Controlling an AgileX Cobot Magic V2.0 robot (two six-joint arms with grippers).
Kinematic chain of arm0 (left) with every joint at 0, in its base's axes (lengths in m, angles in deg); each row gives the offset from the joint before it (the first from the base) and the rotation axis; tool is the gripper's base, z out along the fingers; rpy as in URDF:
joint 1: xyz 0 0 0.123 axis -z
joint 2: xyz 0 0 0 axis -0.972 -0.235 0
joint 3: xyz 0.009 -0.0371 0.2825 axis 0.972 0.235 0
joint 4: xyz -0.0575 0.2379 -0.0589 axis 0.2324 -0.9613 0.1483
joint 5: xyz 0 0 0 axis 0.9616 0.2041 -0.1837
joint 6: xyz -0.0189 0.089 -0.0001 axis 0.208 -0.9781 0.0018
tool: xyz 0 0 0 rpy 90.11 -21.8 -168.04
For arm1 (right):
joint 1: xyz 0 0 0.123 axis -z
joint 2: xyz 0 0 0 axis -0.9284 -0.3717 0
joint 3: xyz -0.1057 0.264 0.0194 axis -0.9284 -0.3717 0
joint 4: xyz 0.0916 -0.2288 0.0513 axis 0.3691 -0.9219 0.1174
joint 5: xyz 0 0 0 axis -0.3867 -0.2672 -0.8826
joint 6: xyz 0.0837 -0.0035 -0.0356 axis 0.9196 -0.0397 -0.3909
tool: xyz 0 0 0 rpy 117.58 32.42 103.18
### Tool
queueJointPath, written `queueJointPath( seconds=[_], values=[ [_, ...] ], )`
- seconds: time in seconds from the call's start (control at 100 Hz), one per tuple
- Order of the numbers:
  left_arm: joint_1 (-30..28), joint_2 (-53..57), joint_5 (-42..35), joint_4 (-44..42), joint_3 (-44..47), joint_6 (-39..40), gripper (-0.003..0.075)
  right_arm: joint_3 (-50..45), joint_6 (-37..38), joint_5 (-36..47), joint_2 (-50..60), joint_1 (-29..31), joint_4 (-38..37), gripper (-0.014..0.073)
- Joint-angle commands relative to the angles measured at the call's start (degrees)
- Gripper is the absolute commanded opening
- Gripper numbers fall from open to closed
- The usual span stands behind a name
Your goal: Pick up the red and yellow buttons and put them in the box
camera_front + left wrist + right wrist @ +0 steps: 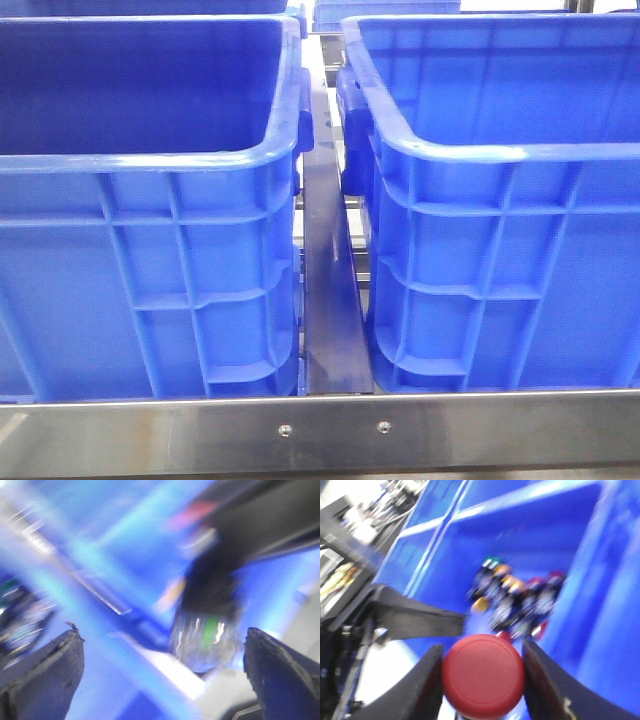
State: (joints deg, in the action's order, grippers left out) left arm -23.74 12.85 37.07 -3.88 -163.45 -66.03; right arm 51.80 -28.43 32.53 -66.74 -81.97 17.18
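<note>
Front view: two blue crates are seen side by side, no arms in sight. Left wrist: all blur, the left gripper is spread wide, nothing held. Right wrist: the red button is pinched in the right gripper above a crate with more buttons piled inside.

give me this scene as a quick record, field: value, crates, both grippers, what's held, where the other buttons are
crates: two blue crates side by side, left crate, right crate
right gripper: shut on red button, red cap between the fingers
left gripper: open, nothing between the fingers
other buttons: blurred pile of buttons on a blue crate's floor in the right wrist view
image quality: both wrist views motion-blurred
</note>
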Motion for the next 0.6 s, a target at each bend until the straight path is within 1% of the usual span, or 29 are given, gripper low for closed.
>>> queueJointPath(
  seconds=[0.0,0.11,0.26,0.4,0.59],
  values=[
    [-2.3,2.9,-3.8,-0.4,-0.4,1.0,0.0603,2.0,-1.9,5.2,2.3,0.3,3.4,0.0216],
    [-6.4,5.4,-5.2,-0.3,2.8,2.4,0.0603,2.0,-4.1,10.6,3.7,0.3,3.4,0.0216],
    [-13.5,10.9,-7.8,-0.3,9.0,5.4,0.0603,2.0,-6.2,15.0,4.7,0.3,3.4,0.0216],
    [-21.5,17.7,-9.0,-0.3,15.6,6.5,0.0600,2.0,-7.8,16.8,4.7,0.3,2.9,0.0216],
    [-34.2,26.9,-9.2,-0.5,23.3,6.6,0.0600,2.0,-10.6,20.2,4.7,0.3,2.2,0.0216]
  ],
)
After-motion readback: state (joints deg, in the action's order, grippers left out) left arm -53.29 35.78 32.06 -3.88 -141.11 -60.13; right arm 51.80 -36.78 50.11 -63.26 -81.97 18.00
